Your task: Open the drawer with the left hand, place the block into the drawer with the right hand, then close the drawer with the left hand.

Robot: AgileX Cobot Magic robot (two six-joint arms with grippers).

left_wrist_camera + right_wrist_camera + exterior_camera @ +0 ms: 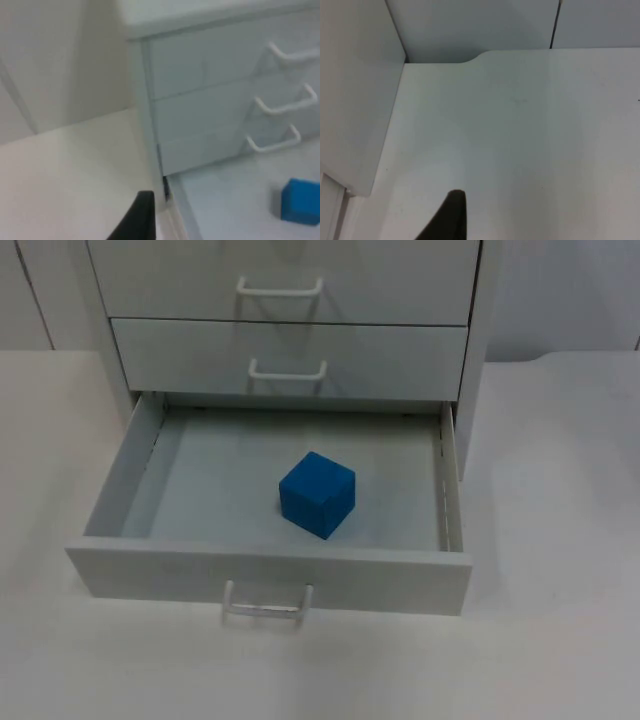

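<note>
Blue block (317, 494) mid open drawer (270, 575)

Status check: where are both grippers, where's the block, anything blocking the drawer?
Left gripper beside the cabinet's left side. Right gripper over bare table. Blue block inside the open drawer. Nothing in the way.

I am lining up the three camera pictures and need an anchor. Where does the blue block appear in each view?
Top view: the blue block sits on the floor of the open drawer, near its middle.
Left wrist view: the block lies inside the open drawer, below the cabinet's handles.
Right wrist view: not in it; bare table beside the cabinet.
Shared landmark: the white drawer cabinet.
</note>
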